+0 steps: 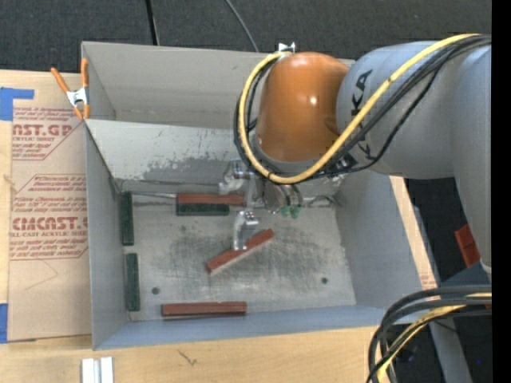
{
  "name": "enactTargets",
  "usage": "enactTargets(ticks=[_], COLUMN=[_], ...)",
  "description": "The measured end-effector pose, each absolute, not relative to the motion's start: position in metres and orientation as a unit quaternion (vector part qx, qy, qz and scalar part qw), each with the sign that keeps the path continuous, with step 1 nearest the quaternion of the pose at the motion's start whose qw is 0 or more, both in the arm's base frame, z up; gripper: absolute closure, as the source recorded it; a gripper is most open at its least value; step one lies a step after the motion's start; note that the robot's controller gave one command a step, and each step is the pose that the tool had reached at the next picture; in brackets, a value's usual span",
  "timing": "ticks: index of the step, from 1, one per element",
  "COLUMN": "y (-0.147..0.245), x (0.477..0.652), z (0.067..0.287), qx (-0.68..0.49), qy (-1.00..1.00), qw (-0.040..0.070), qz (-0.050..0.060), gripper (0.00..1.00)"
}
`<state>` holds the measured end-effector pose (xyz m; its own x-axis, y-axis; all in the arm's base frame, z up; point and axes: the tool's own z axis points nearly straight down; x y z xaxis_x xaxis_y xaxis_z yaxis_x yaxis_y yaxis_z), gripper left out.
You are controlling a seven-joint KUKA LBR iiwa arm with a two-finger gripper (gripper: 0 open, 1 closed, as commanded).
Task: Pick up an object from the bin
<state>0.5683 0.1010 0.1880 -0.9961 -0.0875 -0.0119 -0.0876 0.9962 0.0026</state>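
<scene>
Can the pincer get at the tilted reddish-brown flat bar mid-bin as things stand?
Probably yes: the pincer sits over the upper end of the tilted reddish-brown flat bar, which lies alone on the floor of the grey metal bin, nothing on it.

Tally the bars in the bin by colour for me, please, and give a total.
Reddish-brown bars: 3
Dark green bars: 3
Total: 6
</scene>
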Motion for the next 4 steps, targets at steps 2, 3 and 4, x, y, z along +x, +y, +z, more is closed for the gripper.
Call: enactTargets(ticks=[2, 3, 4], y=[0.045, 0.045, 0.041], x=[0.581, 0.581, 0.570], z=[0.079, 0.079, 0.204], qx=[-0.107, -0.107, -0.165], qy=[0.994, 0.994, 0.986], qw=[0.012, 0.012, 0.002], qz=[0.002, 0.002, 0.001], gripper=[1.00, 1.00, 1.00])
